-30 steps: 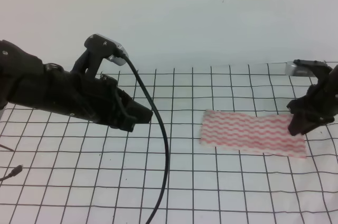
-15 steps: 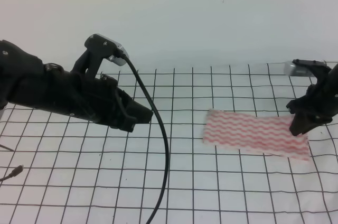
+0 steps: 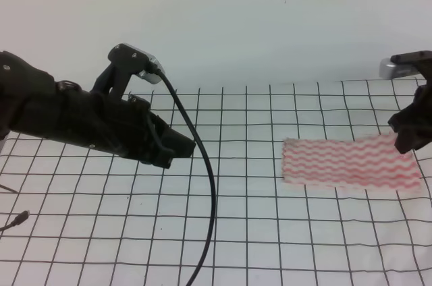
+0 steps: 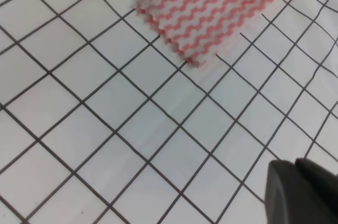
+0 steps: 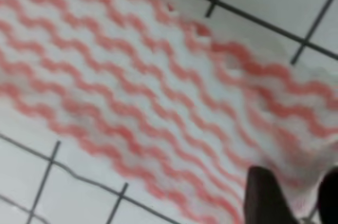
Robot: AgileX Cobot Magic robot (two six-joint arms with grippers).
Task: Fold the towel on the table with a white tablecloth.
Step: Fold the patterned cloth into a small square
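Note:
The towel point(image 3: 349, 163), pink-red and white with wavy stripes, lies stretched out on the right of the table on the white tablecloth point(image 3: 270, 239) with its black grid. My right gripper point(image 3: 403, 143) is shut on the towel's right end, which is raised a little off the cloth. In the right wrist view the towel point(image 5: 132, 86) fills the frame and runs up between the two dark fingers point(image 5: 264, 195) of the gripper point(image 5: 298, 195). My left gripper point(image 3: 182, 146) hovers well left of the towel, shut and holding nothing. The left wrist view shows the towel's near end point(image 4: 211, 7) at the top.
A thick black cable point(image 3: 209, 191) hangs from the left arm down to the front edge. A small dark cable end point(image 3: 17, 220) lies at the far left. A plain white wall stands behind the table.
My right gripper has moved right and slightly up with the towel's end in it, dragging the whole towel about one grid square to the right. The left arm has stayed still.

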